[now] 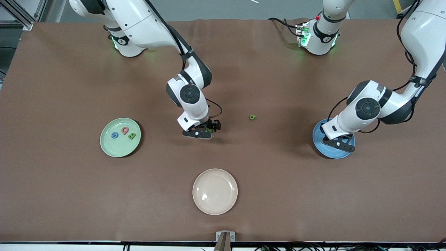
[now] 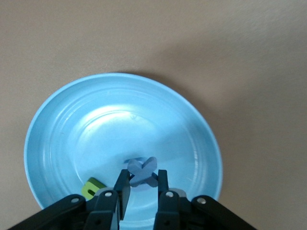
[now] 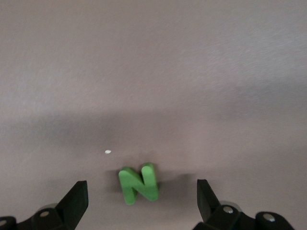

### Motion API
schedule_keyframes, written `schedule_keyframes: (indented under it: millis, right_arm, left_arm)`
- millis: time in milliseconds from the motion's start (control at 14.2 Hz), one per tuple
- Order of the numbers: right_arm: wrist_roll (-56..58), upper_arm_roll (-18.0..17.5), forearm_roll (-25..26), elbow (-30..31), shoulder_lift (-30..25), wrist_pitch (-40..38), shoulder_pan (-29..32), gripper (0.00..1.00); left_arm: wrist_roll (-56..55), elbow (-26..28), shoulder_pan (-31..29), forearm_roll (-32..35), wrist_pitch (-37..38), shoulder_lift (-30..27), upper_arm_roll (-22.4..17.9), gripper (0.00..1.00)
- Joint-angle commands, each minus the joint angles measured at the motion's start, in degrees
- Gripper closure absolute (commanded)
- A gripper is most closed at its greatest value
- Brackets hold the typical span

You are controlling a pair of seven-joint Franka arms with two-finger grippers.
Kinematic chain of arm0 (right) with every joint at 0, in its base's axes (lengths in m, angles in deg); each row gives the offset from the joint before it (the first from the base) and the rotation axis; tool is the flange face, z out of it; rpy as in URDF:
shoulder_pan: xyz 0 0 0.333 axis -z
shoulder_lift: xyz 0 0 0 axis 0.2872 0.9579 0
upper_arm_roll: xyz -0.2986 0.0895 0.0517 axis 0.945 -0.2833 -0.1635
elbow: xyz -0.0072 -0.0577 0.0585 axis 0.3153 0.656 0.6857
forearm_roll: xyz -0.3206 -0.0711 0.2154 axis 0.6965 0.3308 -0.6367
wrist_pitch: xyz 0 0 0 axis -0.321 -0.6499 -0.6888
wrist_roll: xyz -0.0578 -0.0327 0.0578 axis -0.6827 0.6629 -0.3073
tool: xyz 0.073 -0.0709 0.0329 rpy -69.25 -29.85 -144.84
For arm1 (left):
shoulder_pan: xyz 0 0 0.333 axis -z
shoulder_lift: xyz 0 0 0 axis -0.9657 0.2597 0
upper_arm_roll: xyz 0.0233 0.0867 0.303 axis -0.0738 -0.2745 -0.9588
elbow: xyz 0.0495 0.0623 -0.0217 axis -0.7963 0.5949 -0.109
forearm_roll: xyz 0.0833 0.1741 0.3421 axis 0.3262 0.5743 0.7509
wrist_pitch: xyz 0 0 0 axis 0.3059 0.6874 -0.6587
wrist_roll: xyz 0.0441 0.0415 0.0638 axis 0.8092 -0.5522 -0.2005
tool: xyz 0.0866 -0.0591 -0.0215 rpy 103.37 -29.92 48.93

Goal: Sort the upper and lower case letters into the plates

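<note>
My left gripper [image 1: 339, 144] hangs low over the sky blue plate [image 1: 329, 154], shut on a blue x [image 2: 143, 172] pinched between its fingertips. In the left wrist view a green letter [image 2: 91, 188] lies in that plate [image 2: 72, 124], half hidden by the gripper. My right gripper [image 1: 204, 132] is open, low over mid-table, its fingers astride a green N [image 3: 139, 183] that lies flat on the cloth. The mint green plate [image 1: 108, 148] holds a blue G [image 1: 114, 135], a pink Q [image 1: 124, 130] and a green B [image 1: 132, 136]. A small green b [image 1: 253, 117] lies alone on the table.
A cream-beige plate [image 1: 215, 205] with nothing in it sits nearest the front camera, mid-table. Brown cloth covers the whole table. Both arm bases stand along the table's back edge.
</note>
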Motion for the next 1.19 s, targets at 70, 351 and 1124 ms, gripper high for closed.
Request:
schedule_keyframes:
  millis: [70,351,1124]
  right_arm:
    - [1.10,0.55,3.27,0.46,0.20,0.45,-1.05,0.08]
    - [1.10,0.64,3.37,0.90,0.38,0.36,-1.05,0.33]
    - [8.19,0.91,3.28,1.34,-1.63,-4.62,6.31,1.00]
  left_arm:
    - [5.02,-1.64,0.08,1.77,-1.85,1.11,-2.14,0.98]
    - [9.15,-2.78,0.08,1.94,-3.26,1.81,-4.34,0.98]
    - [9.96,-4.72,0.69,2.03,-4.49,4.71,-5.75,0.98]
